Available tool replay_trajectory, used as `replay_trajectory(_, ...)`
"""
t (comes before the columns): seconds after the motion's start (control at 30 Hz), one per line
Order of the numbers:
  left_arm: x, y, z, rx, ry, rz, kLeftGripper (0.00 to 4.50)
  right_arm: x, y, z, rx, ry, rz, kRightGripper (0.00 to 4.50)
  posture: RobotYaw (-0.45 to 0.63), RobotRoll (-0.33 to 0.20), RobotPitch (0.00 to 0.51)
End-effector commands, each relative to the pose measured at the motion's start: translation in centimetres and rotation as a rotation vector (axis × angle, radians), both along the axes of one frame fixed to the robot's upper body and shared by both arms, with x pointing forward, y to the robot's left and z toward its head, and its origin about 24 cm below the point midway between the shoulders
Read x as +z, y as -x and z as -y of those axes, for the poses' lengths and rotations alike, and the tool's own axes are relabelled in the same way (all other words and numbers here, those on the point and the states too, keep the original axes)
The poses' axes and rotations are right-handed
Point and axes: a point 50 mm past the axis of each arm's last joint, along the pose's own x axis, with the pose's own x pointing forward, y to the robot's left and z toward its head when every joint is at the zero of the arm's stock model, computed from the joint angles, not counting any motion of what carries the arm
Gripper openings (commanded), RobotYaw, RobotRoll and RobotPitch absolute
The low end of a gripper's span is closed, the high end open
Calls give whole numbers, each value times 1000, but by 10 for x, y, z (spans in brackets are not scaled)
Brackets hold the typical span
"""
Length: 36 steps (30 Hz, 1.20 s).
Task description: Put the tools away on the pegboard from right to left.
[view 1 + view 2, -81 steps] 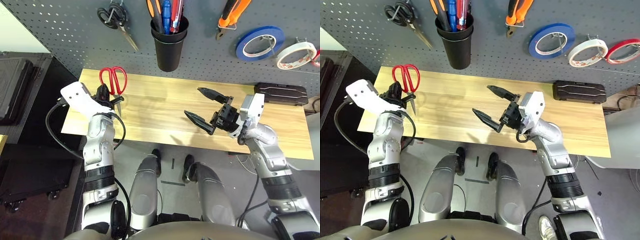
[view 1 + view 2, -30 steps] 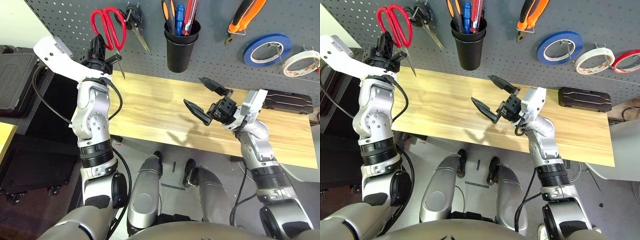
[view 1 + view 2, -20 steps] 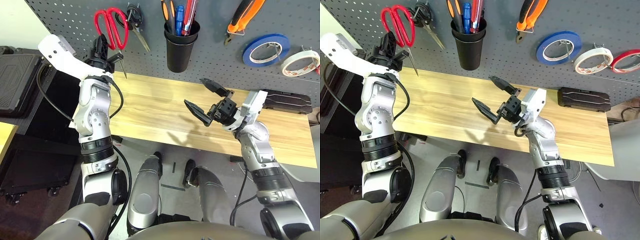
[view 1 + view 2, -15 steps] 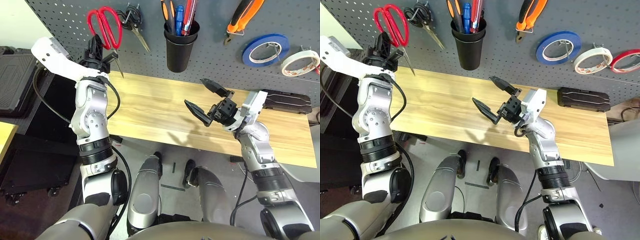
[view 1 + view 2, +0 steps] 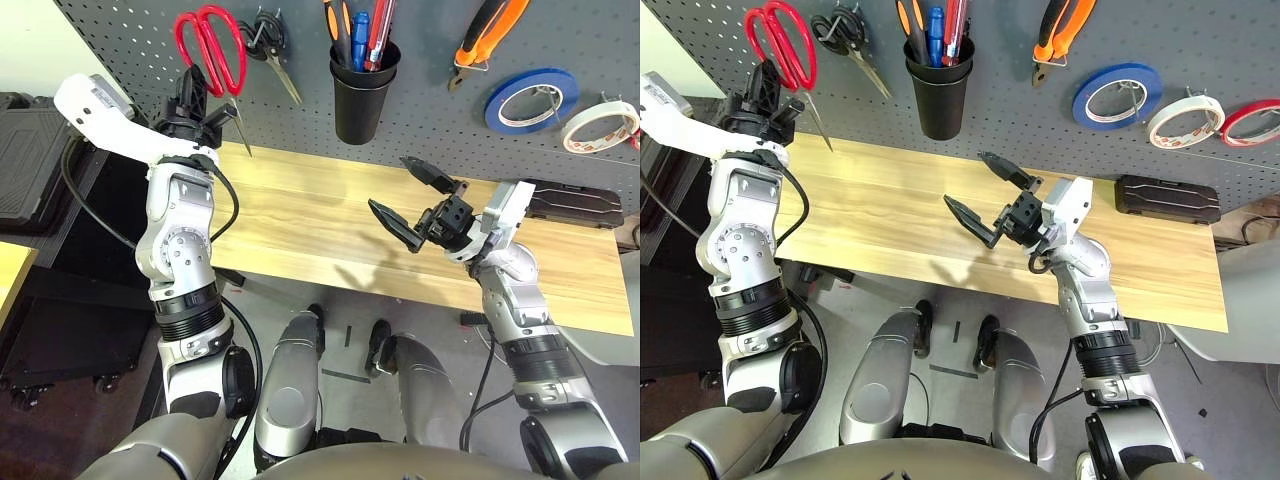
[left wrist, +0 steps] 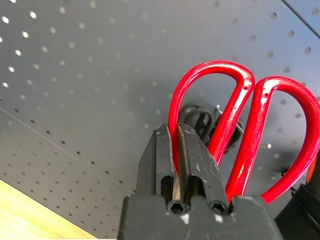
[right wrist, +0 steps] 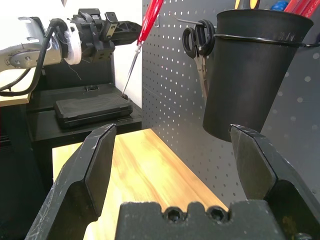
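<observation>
Head views: left gripper (image 5: 195, 95) is raised against the pegboard (image 5: 130, 40), fingers pressed together on the red-handled scissors (image 5: 210, 45). Scissors stand handle loops up, silver blades angled down and out past the gripper, near the board's left end. Just beside them to the right, black-handled scissors (image 5: 265, 30) hang on a hook. Further right on the board: black cup (image 5: 362, 95) with pens and a screwdriver handle, orange-and-black pliers (image 5: 480, 30), blue tape roll (image 5: 530, 95), white tape roll (image 5: 598, 125); a red tape roll (image 5: 1252, 120) sits at the far right. Right gripper (image 5: 418, 200) hangs over the middle of the wooden table (image 5: 300, 220), fingers spread wide, nothing between them. A black case (image 5: 575, 200) lies on the table's right end by the board.

Left wrist view: both fingers (image 6: 195, 160) clamp one glossy red loop of the scissors – second loop free alongside. Loops are smooth plastic ovals, close to the perforated panel. The black scissors' handles show just behind the red loops.

Right wrist view: own fingers (image 7: 97, 165) wide apart – table, cup and black scissors ahead; left gripper with the red scissors' blade pointing down in the distance.
</observation>
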Motion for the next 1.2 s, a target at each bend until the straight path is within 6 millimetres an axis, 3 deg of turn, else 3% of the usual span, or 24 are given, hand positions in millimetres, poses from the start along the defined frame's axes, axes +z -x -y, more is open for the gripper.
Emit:
replay_trajectory(0.03, -8, -7, 4, -14, -39, -24, 14, -2, 3, 1, -7, 6, 8, 4500, 250, 0, 266)
replay_trajectory(0.37, -14, -33, -5, 27, -58, -66, 14, -2, 4, 1, -22, 6, 14, 4500, 225, 0, 256)
replay_trajectory(0.83, -25, -70, 6, 34, -131, -97, 14, -2, 5, 1, -64, 15, 11, 4500, 173, 0, 251)
replay_trajectory(1.03, -39, -65, 1, 69, -189, -118, 2037, -3, 4, 1, -100, 27, -9, 4500, 168, 0, 255)
replay_trajectory(1.2, -54, -48, -8, 88, -234, -147, 4083, -2, 3, -2, -118, 5, -9, 4500, 180, 0, 257)
